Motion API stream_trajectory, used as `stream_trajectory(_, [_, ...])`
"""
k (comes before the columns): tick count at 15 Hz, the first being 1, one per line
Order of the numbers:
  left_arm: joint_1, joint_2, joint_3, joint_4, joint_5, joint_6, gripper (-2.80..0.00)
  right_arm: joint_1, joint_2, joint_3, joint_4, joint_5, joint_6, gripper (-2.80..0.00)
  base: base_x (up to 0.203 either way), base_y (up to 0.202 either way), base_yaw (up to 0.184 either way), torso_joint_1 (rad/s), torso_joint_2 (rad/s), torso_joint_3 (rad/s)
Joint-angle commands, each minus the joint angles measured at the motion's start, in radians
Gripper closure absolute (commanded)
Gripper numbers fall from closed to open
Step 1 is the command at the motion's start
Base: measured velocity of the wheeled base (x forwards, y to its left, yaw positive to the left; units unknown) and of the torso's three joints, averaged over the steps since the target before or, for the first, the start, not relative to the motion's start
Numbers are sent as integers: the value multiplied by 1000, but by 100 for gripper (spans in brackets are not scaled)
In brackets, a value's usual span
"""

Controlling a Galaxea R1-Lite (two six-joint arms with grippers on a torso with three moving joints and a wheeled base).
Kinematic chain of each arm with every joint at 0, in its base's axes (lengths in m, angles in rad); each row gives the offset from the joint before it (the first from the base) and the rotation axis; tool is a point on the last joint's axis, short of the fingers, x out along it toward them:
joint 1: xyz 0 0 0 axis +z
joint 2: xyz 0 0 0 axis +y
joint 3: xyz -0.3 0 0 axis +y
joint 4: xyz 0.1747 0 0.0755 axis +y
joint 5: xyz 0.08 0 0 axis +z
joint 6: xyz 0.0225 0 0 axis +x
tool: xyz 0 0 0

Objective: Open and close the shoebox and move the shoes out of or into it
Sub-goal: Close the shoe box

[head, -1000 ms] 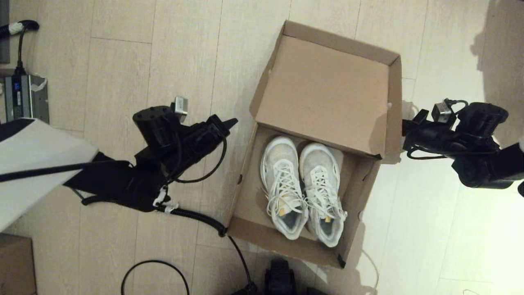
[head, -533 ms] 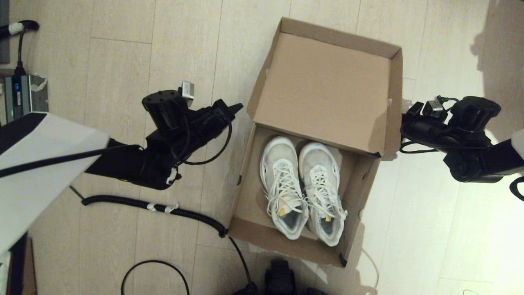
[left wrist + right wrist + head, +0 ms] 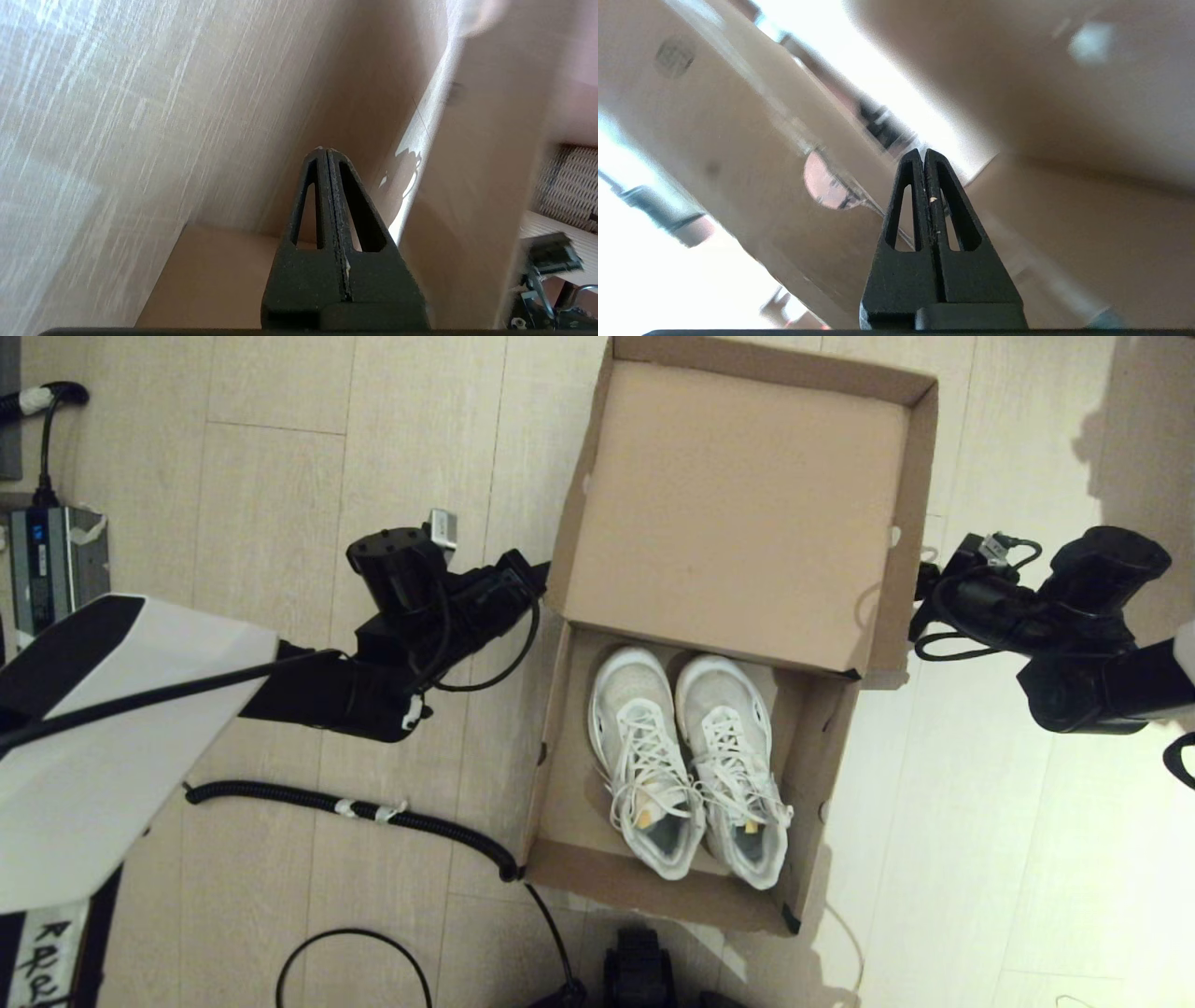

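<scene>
Shoebox: large brown cardboard shoebox (image 3: pixel 560 747) on the floor, hinged lid (image 3: pixel 738 513) raised, between both fingertip pairs.
Shoes: white mesh lace-up sneakers (image 3: pixel 686 765) side by side inside.
Left gripper (image 3: pixel 540 569): fingers pressed together, tips at the lid's edge.
Right gripper (image 3: pixel 920 586): fingers pressed together, beside the opposite edge.
Floor: pale wood planks (image 3: pixel 280 476); coiled black cable (image 3: pixel 411 821) near the box.
Wrist views: cardboard close up (image 3: pixel 472 177), blurred.

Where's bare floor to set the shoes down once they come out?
Bare floor right of the shoebox, below the right gripper. Left is crowded: left gripper, corrugated hose and cable loop. Shoes are in the box.
</scene>
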Motion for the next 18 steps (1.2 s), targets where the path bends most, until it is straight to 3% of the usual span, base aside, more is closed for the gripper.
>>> stream_trajectory(1, [1, 25, -32, 1, -2, -5, 0, -2, 18, -13, -57, 34, 112, 0, 0, 0, 0, 0, 0, 0])
stream_trajectory(4, [-1, 47, -93, 24, -4, -5, 0, -2, 16, -19, -78, 94, 162, 0, 0, 0, 0, 0, 0, 0])
stream_trajectory(7, [-1, 66, -190, 73, -11, -6, 0, -1, -2, -60, -82, 166, 303, 0, 0, 0, 0, 0, 0, 0])
stream_trajectory(10, [-2, 66, -254, 108, -33, -10, 0, 6, -22, -77, -86, 225, 327, 0, 0, 0, 0, 0, 0, 0])
stream_trajectory(18, [-31, -29, -342, 200, -76, -10, 0, 7, -150, -54, -85, 276, 369, 0, 0, 0, 0, 0, 0, 0])
